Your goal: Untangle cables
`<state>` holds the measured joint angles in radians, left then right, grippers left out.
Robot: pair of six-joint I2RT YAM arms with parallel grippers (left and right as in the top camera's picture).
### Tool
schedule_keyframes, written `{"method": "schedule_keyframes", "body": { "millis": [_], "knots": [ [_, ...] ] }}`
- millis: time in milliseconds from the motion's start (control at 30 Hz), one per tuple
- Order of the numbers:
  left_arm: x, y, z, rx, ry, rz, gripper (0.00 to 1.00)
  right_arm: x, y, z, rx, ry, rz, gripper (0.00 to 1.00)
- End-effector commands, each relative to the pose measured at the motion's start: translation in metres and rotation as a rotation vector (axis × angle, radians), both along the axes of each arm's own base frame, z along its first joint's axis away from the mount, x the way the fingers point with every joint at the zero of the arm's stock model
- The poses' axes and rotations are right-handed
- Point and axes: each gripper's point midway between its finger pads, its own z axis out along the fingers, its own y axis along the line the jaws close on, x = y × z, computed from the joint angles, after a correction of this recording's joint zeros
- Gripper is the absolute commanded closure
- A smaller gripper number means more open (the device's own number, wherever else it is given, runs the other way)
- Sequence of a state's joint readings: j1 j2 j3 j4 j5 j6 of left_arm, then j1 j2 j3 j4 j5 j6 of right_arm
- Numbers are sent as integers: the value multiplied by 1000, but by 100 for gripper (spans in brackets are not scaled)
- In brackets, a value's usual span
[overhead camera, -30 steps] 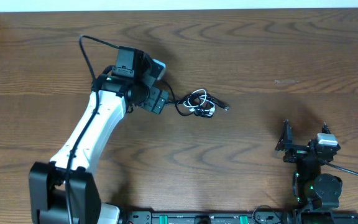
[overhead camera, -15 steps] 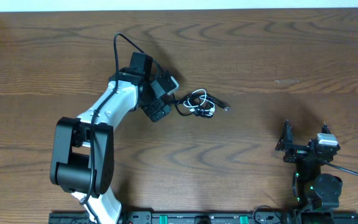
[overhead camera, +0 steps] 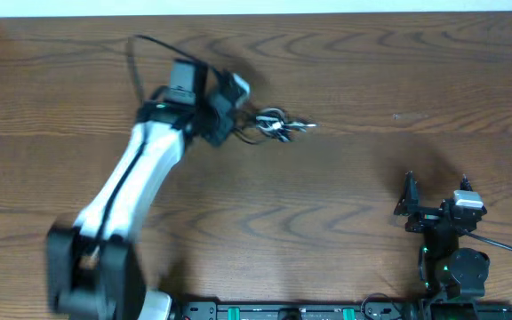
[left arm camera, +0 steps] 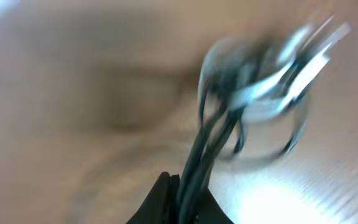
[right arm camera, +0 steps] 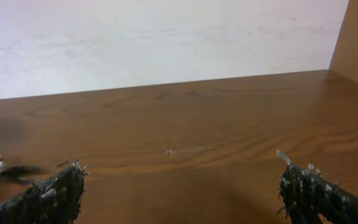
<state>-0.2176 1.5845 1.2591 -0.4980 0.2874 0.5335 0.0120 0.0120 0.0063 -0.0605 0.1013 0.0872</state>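
Open wood on the table [overhead camera: 354, 89] from the cables [overhead camera: 276, 124] across to the right gripper [overhead camera: 436, 191]: wide lane. On the left side the left arm [overhead camera: 127, 191] lies diagonally and blocks it. The cables bunch just right of the left gripper [overhead camera: 229, 114].

- My left arm [overhead camera: 127, 191]: long white shell, black joints, black block at the base [overhead camera: 87, 276].
- Wire [overhead camera: 137, 55]: thin and black. It loops off the left arm and runs along the white shell as a dark stripe.
- My left hand [overhead camera: 236, 114]: black body with a pale grey-white part. Its fingertips [left arm camera: 157, 202] are black and blurred.
- My right arm [overhead camera: 456, 267]: black throughout, with small green lights and a thin black lead [overhead camera: 505, 246] off its side.
- My right hand [right arm camera: 182, 193]: two black fingers [right arm camera: 51, 193] with rough, ragged edges, and a small white piece on top.
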Motion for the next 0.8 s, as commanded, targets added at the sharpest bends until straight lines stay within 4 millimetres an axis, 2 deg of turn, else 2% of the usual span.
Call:
{"method": "schedule_keyframes", "body": {
  "millis": [0, 33, 100, 133, 233, 400, 533, 667, 767],
  "knots": [
    [-11, 0, 143, -124, -363, 15, 92, 0, 3, 0, 10, -3, 13, 1],
    [-21, 3, 178, -148, -469, 13, 92, 0, 3, 1, 10, -5, 13, 1],
    [-45, 9, 230, -178, -623, 13, 92, 0, 3, 4, 11, -19, 14, 1],
    [-55, 12, 245, -186, -669, 14, 92, 0, 3, 6, 12, -26, 15, 1],
    [-77, 17, 270, -202, -743, 14, 92, 1, 15, 13, 28, -55, 84, 1],
    [-87, 19, 283, -213, -783, 14, 92, -3, 46, 38, 33, -151, 268, 1],
    [-84, 18, 295, -283, -805, 44, 92, -7, 50, 54, 99, -145, 289, 1],
    [-83, 18, 297, -307, -803, 55, 93, -11, 52, 75, 94, -118, 301, 1],
    [-83, 17, 297, -314, -799, 54, 92, -10, 72, 99, 81, -68, 419, 1]
  ]
}}
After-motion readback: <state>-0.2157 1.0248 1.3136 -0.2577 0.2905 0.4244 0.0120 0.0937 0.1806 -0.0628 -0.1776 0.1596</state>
